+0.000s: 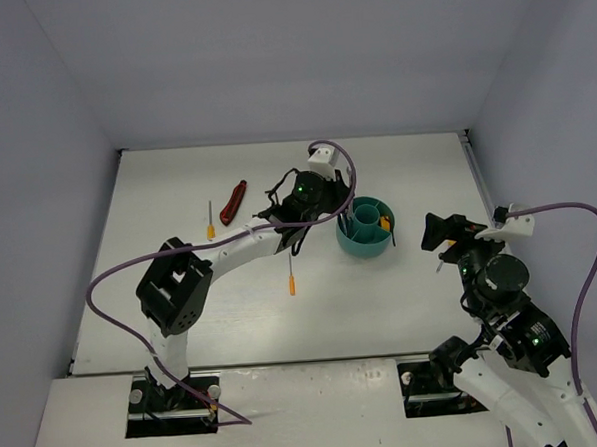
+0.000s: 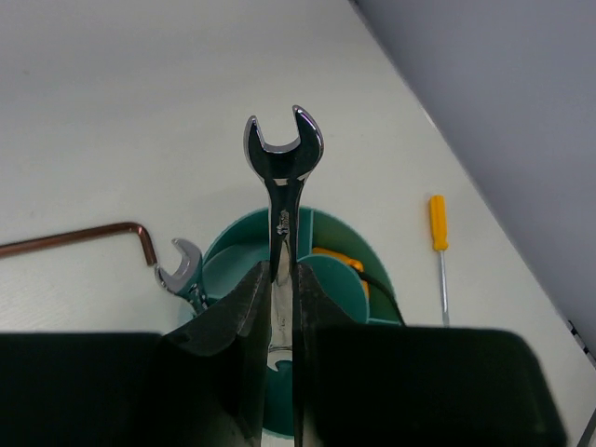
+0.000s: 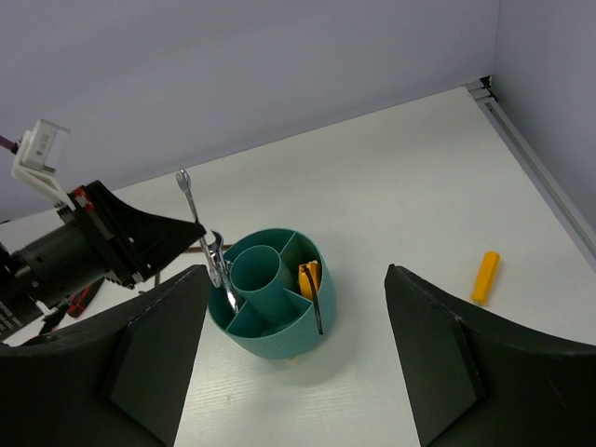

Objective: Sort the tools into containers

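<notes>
Your left gripper (image 2: 279,279), clenched on a silver wrench (image 2: 282,158) held upright with its lower end dipping into the teal tub (image 3: 270,340) beside a second wrench (image 2: 182,267), could tip the light tub if it drags sideways on release, while your right gripper (image 1: 437,238) hangs open nearby.

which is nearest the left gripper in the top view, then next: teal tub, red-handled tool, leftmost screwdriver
1. Teal tub, just right of the left gripper and its wrench.
2. Red-handled tool, to the gripper's left.
3. Leftmost screwdriver, farther left still.
</notes>
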Available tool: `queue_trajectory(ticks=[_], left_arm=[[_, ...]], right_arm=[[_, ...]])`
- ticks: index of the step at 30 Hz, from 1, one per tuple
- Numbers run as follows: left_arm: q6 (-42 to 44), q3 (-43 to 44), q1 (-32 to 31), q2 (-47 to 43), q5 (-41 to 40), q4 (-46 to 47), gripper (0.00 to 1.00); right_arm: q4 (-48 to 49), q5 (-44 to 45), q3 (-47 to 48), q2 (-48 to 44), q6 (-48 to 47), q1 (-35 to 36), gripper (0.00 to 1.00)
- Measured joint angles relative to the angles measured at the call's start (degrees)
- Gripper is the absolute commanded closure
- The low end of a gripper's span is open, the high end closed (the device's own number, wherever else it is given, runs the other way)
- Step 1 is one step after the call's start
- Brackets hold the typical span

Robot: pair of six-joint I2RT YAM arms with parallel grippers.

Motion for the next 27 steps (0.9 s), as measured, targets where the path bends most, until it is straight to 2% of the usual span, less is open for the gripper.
queue_trajectory(ticks=[8,12,27], left_arm=[[-0.1,-4.2,-0.1,1.0,-1.1,2.7,1.0],[0.2,-5.4,-0.2,1.0,-1.7,3.7,0.95],[2.4,-8.0,-1.6,0.2,-3.1,6.1,0.58]], right_arm=[[-0.4,0.3,0.0,-0.3,0.0,0.0,0.27],[-0.4,0.3,0.0,-0.3,0.0,0.0,0.26],[-0.7,1.4,0.0,3.6,1.4,0.0,0.26]])
